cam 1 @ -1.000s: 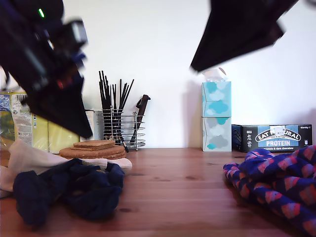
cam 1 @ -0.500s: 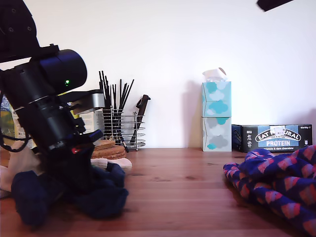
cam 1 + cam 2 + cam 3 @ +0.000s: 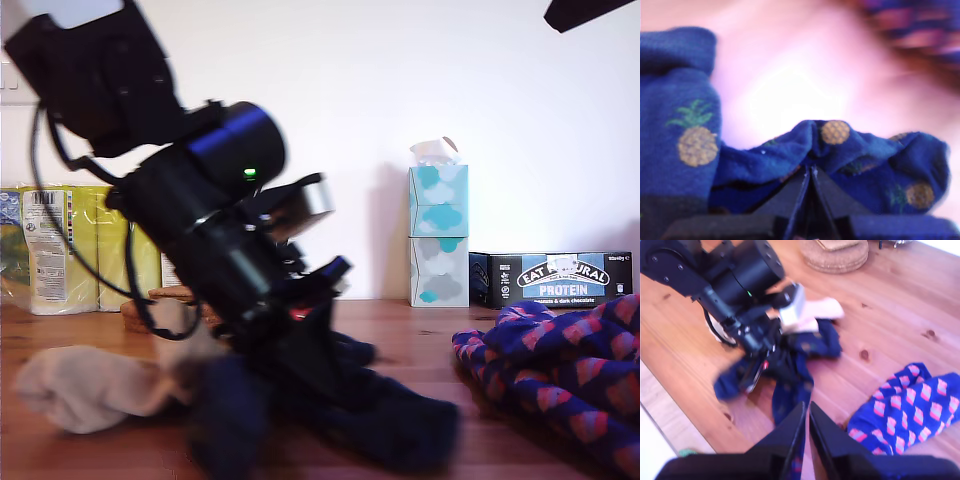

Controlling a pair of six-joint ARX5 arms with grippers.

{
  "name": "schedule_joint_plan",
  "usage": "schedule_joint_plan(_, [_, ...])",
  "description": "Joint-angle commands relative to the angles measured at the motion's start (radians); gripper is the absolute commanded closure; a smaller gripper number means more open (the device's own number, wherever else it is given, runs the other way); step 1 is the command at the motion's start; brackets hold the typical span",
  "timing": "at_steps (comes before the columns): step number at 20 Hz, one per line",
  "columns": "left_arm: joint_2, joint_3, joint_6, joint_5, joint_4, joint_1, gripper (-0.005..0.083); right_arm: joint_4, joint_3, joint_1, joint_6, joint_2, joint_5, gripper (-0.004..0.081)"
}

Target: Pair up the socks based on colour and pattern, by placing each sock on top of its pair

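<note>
My first pincer [image 3: 810, 172] is pinched shut on a soft knitted navy pineapple-print sock [image 3: 840, 150] – blurry – while my second pincer [image 3: 806, 415] hangs closed, empty, above the wooden tabletop [image 3: 880, 305].

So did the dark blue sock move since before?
Yes. The dark blue sock, pinched by my first end effector, slid toward the exterior view's right, closer to the tissue boxes.

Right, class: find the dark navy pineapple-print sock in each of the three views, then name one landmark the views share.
Exterior view: the navy sock lies low in the middle, under my first gripper.
First wrist view: the navy sock fills the foreground, pinched in the shut jaws.
Second wrist view: the navy sock sits centre, under the first arm.
Shared landmark: the blue diamond-check sock, also seen from the second wrist view.
</note>
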Motion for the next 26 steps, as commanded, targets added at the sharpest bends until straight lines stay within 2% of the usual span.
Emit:
schedule_joint_plan(1, [0.023,-0.007,0.056,0.053,-0.028,-0.032,0.0795,-0.001,0.010,0.002,-0.005,0.000,0.001,0.0781])
schedule_joint_plan(4, [0.021,0.027,0.062,0.071,-0.075,-0.055,0.0795,-0.002,0.010,0.002,-0.007,0.002,0.000,0.0781])
schedule_joint_plan(9, [-0.053,0.148,0.063,0.101,-0.227,-0.032,0.0774,-0.003,0.010,0.002,0.001,0.002,-0.001,0.0781])
schedule_joint_plan(11, [-0.091,0.197,0.062,0.099,-0.312,-0.016,0.0692,-0.003,0.010,0.002,0.001,0.002,-0.001,0.0781])
schedule_joint_plan(13, [-0.117,0.235,0.063,0.063,-0.426,0.008,0.0643,-0.003,0.010,0.002,0.001,0.002,0.000,0.0781])
schedule_joint_plan(15, [-0.130,0.270,0.063,-0.001,-0.548,0.037,0.0640,-0.003,0.010,0.002,0.001,0.002,0.000,0.0781])
schedule_joint_plan(16, [-0.130,0.285,0.061,-0.045,-0.602,0.055,0.0614,-0.002,0.010,0.002,0.001,0.002,0.000,0.0781])
schedule_joint_plan(19, [-0.126,0.296,0.027,-0.223,-0.721,0.099,0.0253,-0.002,0.010,0.002,0.001,0.002,0.000,0.0781])
schedule_joint_plan(20, [-0.120,0.296,0.028,-0.276,-0.748,0.109,0.0202,-0.002,0.010,0.002,0.001,0.002,0.000,0.0781])
schedule_joint_plan(24, [-0.110,0.296,0.014,-0.290,-0.758,0.145,0.0198,-0.001,0.010,0.002,0.001,0.003,0.000,0.0781])
schedule_joint_plan(26, [-0.082,0.296,-0.016,-0.250,-0.785,0.150,0.0198,0.000,0.010,0.002,0.000,0.003,0.000,0.0781])
